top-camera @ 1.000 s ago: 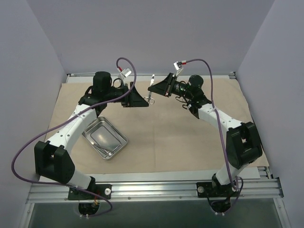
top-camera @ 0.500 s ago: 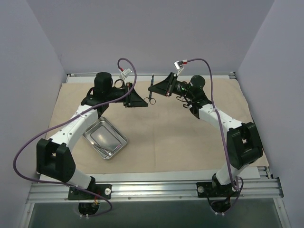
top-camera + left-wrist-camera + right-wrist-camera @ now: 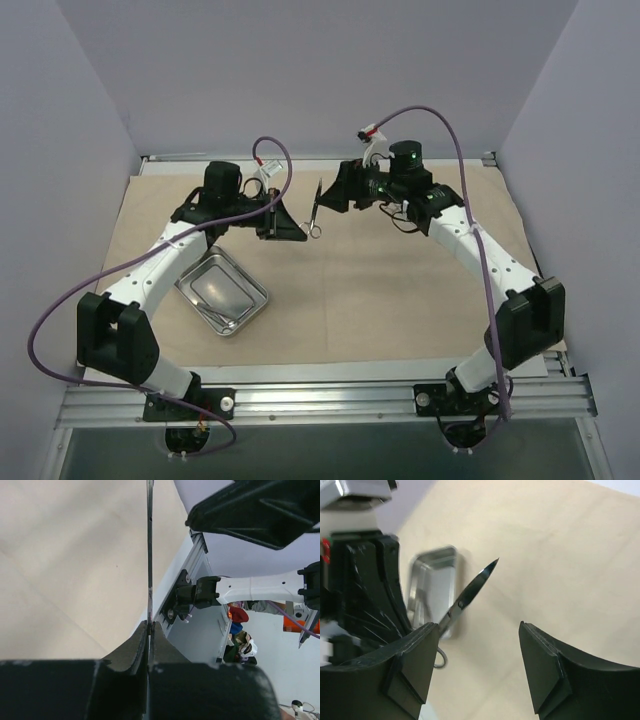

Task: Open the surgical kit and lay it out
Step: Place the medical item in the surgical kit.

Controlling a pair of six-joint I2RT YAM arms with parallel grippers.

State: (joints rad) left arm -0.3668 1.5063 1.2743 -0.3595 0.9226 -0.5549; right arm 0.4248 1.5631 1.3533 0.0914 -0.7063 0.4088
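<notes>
The beige cloth wrap (image 3: 380,290) lies spread flat over the table. Above its far middle my left gripper (image 3: 304,226) is shut on a pair of thin metal scissors (image 3: 315,208), which hang in the air with the blades pointing away from it. In the left wrist view the scissors (image 3: 149,555) show edge-on, clamped between the closed jaws of the left gripper (image 3: 150,625). My right gripper (image 3: 477,627) stands open just beyond the scissors (image 3: 470,592), no longer touching them. The steel tray (image 3: 243,270) sits on the cloth at the left, with thin instruments (image 3: 225,320) in its near corner.
The two grippers are close together, tip to tip, with the right gripper (image 3: 330,193) just right of the scissors. Grey walls close the table on three sides. An aluminium rail (image 3: 320,385) runs along the near edge by the arm bases.
My left gripper has shut on the scissors. My right gripper, which held them by the blades, has opened and let go. The right arm's wrist has turned.
</notes>
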